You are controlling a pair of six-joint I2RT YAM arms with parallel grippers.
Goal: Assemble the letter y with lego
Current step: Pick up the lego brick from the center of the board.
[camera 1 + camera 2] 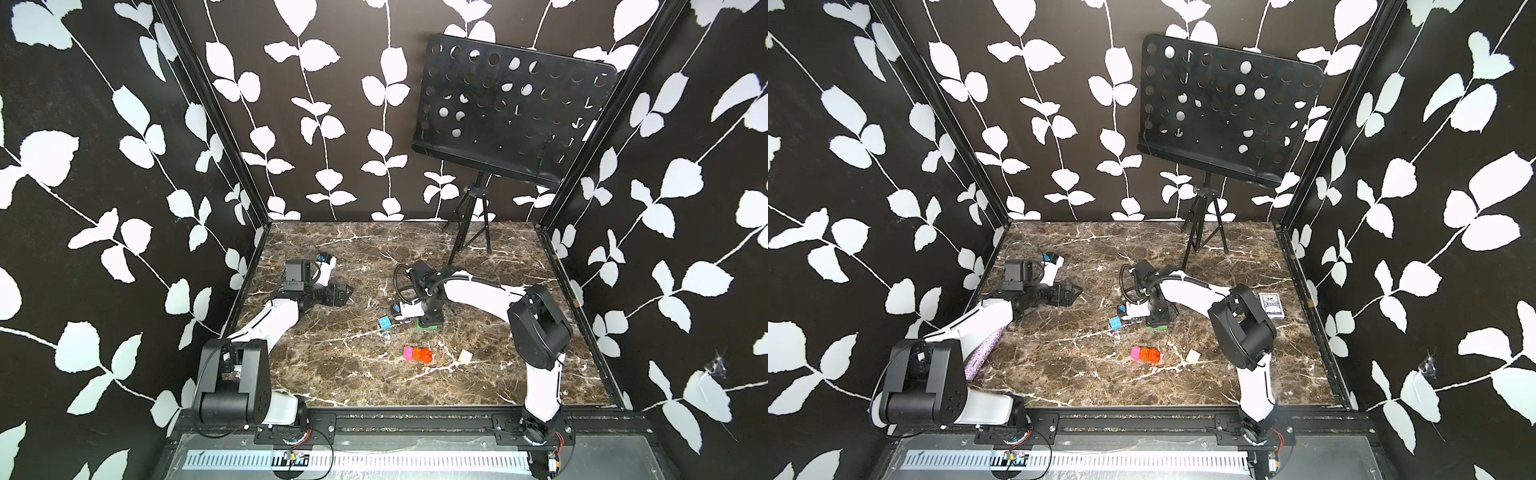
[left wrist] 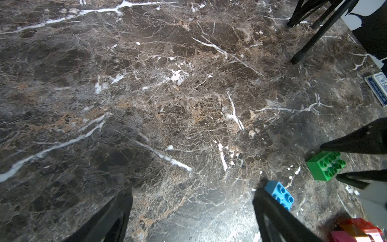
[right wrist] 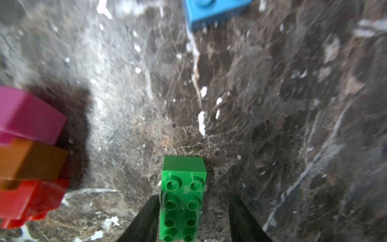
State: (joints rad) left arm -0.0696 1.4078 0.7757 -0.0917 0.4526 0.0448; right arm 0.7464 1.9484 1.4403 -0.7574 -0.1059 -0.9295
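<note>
The green brick [image 3: 182,199] is seen studs-up near the middle of the surface [image 1: 332,374], straddled by the right gripper [image 3: 193,197], its jaws parted with a gap on one side. The left gripper [image 2: 192,189] is held wide open and empty. The blue brick [image 1: 384,323] is set just beside the green one. The joined pink-and-orange bricks [image 1: 418,354] and the cream brick [image 1: 465,356] are laid nearer the front edge.

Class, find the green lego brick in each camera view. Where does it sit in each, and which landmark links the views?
In a top view: the green brick peeks out under the right end effector.
In a top view: it shows under the same end effector.
Left wrist: it lies between that end effector's fingers.
Right wrist: it lies studs up between the fingers.
Shared landmark: the blue brick, near it in every view.
</note>
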